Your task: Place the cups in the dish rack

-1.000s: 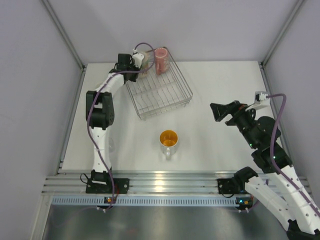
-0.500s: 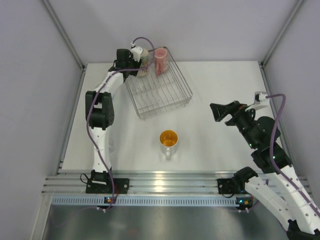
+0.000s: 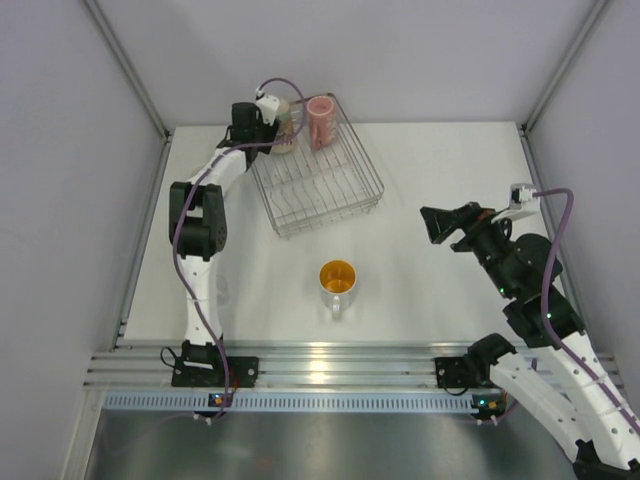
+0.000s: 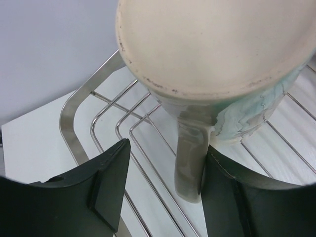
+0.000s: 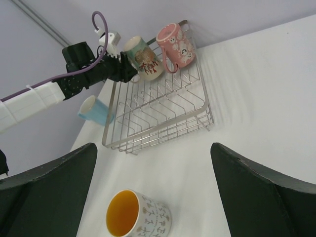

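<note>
In the left wrist view, the cream mug (image 4: 212, 44) is cut off by the top and right edges and is blurred by closeness. The 2 left fingers (image 4: 106, 190) run off the bottom edge. In the right wrist view, the speckled mug (image 5: 140, 216) runs into the bottom edge. The rack (image 5: 163, 111) corner covers part of the blue cup (image 5: 91, 109), and the 2 right fingers (image 5: 44, 197) are cropped at the sides and bottom. From above, the left gripper (image 3: 274, 128) is too small to read against the mug.

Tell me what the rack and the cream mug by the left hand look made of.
Dish rack: metal wire, it seems, bright silver, with glints along thin rods. Cream mug: likely glazed ceramic, judging by its thick wall, smooth sheen and speckled rim.
</note>
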Robot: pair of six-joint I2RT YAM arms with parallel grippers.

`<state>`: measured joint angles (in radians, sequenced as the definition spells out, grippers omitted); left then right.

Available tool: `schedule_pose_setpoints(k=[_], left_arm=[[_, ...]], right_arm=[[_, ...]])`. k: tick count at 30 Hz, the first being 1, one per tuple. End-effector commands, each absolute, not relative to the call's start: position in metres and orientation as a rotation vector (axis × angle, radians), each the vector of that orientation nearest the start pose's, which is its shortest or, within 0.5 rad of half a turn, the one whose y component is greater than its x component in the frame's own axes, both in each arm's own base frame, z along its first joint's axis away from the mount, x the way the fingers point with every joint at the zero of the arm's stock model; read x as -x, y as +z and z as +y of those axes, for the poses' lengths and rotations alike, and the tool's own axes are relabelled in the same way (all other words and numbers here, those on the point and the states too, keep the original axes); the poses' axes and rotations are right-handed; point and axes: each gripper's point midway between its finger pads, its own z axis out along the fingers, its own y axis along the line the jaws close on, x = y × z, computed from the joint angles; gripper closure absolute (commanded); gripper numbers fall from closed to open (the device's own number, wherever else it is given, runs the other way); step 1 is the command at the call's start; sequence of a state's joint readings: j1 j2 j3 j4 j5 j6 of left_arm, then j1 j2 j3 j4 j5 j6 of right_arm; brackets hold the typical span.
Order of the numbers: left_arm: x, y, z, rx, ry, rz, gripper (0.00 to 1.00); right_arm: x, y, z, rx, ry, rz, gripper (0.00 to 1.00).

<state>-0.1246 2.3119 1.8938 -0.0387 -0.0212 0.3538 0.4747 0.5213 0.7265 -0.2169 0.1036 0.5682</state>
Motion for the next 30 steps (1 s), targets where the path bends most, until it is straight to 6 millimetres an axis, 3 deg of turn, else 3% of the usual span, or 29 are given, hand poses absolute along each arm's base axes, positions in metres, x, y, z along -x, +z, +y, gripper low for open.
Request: schedule_pose_setpoints(k=[1,15,20,25,30], left_arm=[[-0.657,0.199,-0.050,-0.362,0.193,1.809,0.39],[-0.653,0.218,-0.043,-0.259,0.199,1.798,0.37],[-0.643,0.225,-0.050,-0.270,0.143,1.793,0.37],[-0.628,0.253,-0.061,-0.239,0.052,1.758,0.33],[-0.610,0.264,-0.077,-0.247,-0.038,1.751,0.33]], right_arm=[[-0.234,0.330,0.127,-0.147,0.755,1.570,0.00],[-0.228,0.336,0.130,-0.142,0.795,1.566,0.01],[-0.225,0.335,0.130,-0.150,0.809,1.574,0.01],[-0.222,0.332,0.133,-0.153,0.834,1.587,0.01],[-0.220,0.331,0.137,-0.148,0.860,1.600,0.01]])
